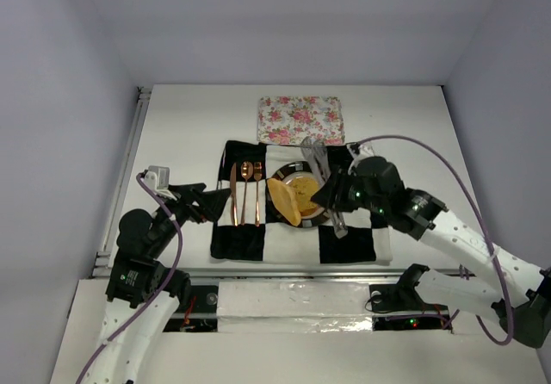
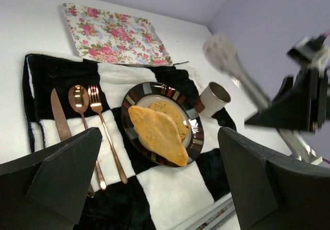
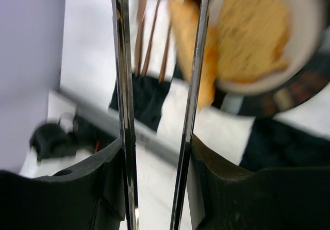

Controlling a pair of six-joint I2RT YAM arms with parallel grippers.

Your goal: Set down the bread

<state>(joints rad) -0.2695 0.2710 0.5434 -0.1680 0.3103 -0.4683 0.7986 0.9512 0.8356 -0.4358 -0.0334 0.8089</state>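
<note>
Tabletop [image 1: 181, 126] white, checkered cloth [image 1: 293, 242], floral mat [image 1: 300, 120], bread [image 2: 157, 132] on plate [image 2: 135, 97], lilac walls [image 1: 284, 22]

Your top view looks steeply down from the near side over the whole table [image 1: 189, 134], with the plate [image 1: 291, 170] at centre. Your left wrist view looks low across the checked mat [image 2: 51, 75] toward that plate. Your right wrist view hangs close above it, blurred, with the tongs [image 3: 122, 85] crossing mid-frame. All three views share the bread [image 2: 157, 134].
</note>
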